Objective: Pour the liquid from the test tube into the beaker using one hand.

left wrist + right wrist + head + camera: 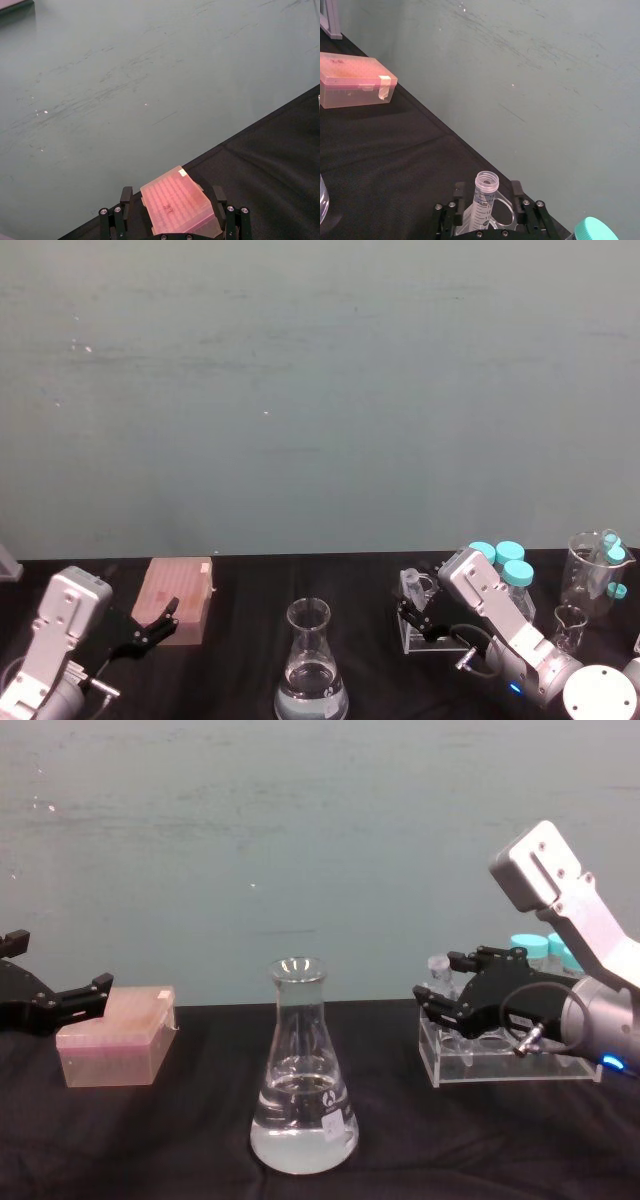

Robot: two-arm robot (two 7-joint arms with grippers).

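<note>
At the counter's (180, 1140) front edge, about the middle, stands the beaker (302, 1090), a conical flask with clear liquid already pooled in its wide base. Farther back, toward the right side, the right gripper (488, 188) straddles the test tube (485, 197). Its fingers (459, 192) are spread, with a gap on either side, and nothing is grasped. The tube stands upright in the clear rack (500, 1065).

Toward the counter's back left, the left gripper (158, 622) hangs idle, fingers apart, just beside a pink box (115, 1040). Cyan-capped tubes (505, 560) stand in the rack's right part, with the teal wall (320, 390) beyond.

The main risks ahead are likely these:
- **Grip:** the tube is slim and smooth, so an off-centre pinch could tilt it in the rack or let it slip on the lift.
- **Pour:** the flask's neck is narrow, so a tilt begun short of the mouth would spill onto the cloth.
- **Contact:** a knock from the arm could topple the glass.

The right wrist view shows the gaps between fingers and tube, and the tube's open rim and printed scale. From the side, the chest view hides those gaps but shows the fill level in the flask. The liquid in the tube cannot be made out.
</note>
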